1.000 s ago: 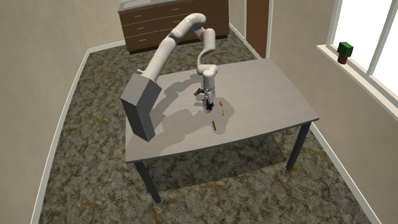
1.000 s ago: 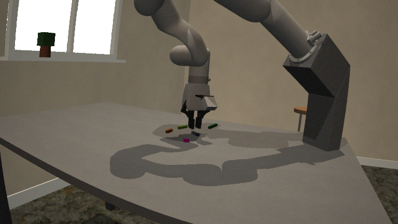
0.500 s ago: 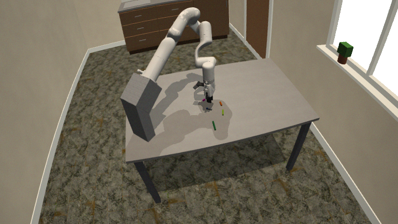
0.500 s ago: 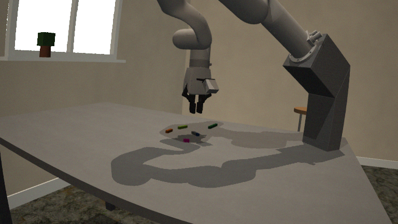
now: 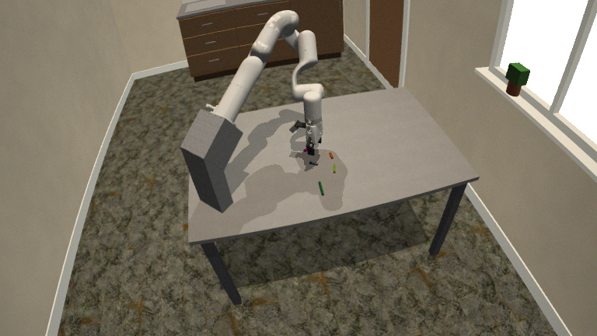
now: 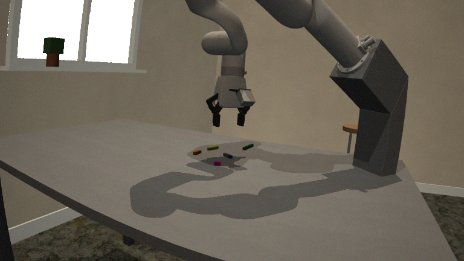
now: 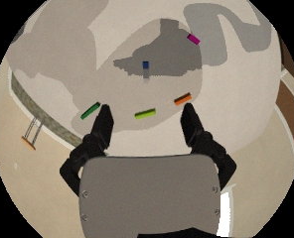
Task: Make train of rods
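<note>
From the top view, our gripper [image 5: 312, 144] hangs over the table [image 5: 396, 138], jaws released and empty; the grey rod [image 5: 313, 162] lies just below them, the magenta rod [image 5: 305, 150] beside.

In the exterior view, the short square-section rods lie flat and apart: orange rod [image 6: 196, 152], lime rod [image 6: 212, 147], green rod [image 6: 248, 146].

The wrist view shows the grey rod ahead of the fingertips, its long axis pointing away, a blue rod [image 7: 146, 65] at its far end.
</note>
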`<action>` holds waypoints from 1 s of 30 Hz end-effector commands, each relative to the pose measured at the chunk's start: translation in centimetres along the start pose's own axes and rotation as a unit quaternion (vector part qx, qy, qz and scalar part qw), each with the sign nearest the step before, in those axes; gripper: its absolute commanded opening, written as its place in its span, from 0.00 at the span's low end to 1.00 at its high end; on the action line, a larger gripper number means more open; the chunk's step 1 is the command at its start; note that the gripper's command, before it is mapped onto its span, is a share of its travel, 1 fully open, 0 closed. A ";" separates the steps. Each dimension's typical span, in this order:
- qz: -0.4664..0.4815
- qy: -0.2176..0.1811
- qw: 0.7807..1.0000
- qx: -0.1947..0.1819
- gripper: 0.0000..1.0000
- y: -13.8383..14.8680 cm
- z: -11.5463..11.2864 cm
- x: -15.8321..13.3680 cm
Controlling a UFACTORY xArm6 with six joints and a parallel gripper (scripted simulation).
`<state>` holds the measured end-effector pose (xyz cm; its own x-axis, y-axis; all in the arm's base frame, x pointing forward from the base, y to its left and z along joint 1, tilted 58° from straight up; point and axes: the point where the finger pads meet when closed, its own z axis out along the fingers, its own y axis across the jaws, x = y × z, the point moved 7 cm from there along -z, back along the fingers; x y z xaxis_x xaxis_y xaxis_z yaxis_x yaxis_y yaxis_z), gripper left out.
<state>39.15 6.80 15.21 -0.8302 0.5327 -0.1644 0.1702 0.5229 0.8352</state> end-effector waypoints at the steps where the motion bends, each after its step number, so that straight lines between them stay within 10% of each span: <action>1: 0.000 -0.001 1.000 0.000 1.00 0.0 0.0 0.0; 15: 0.020 0.000 1.000 0.000 1.00 0.3 0.1 -0.3; 30: 0.258 0.001 0.966 0.002 1.00 4.2 1.3 -3.1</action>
<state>42.03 7.94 17.62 -0.7018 0.6945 0.1585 0.4610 0.2730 0.8444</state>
